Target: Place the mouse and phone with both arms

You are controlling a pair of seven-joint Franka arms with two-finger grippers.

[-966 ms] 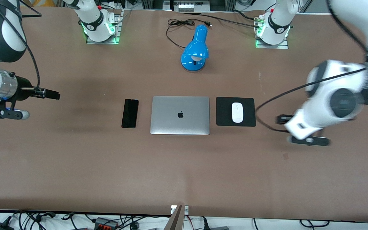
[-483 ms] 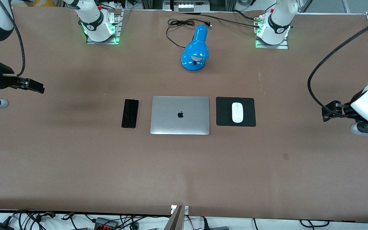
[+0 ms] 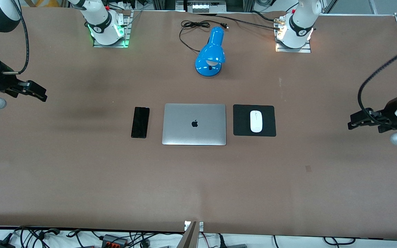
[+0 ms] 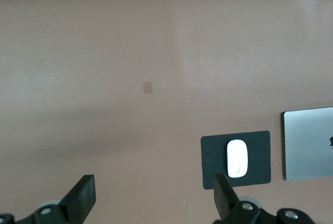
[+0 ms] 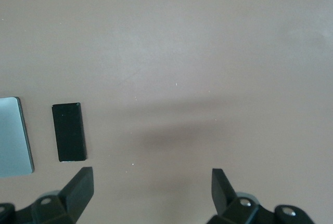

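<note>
Both our hands hang spread and empty over the bench ends: left hand [image 3: 353, 123], right hand [image 3: 37, 93]. Mouse [image 3: 256, 121] sits on its mat [image 3: 241, 120], phone [image 3: 140, 122] beside the laptop [image 3: 194, 124]; we judge both placed, so we'd keep clear.

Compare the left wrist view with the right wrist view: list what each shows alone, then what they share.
Only the left wrist view: the small white oval mouse lying on the square black mat, with the open left gripper above bare table. Only the right wrist view: the slim black rectangular phone, with the open right gripper. Both: an edge of the silver closed laptop and the brown table.
</note>
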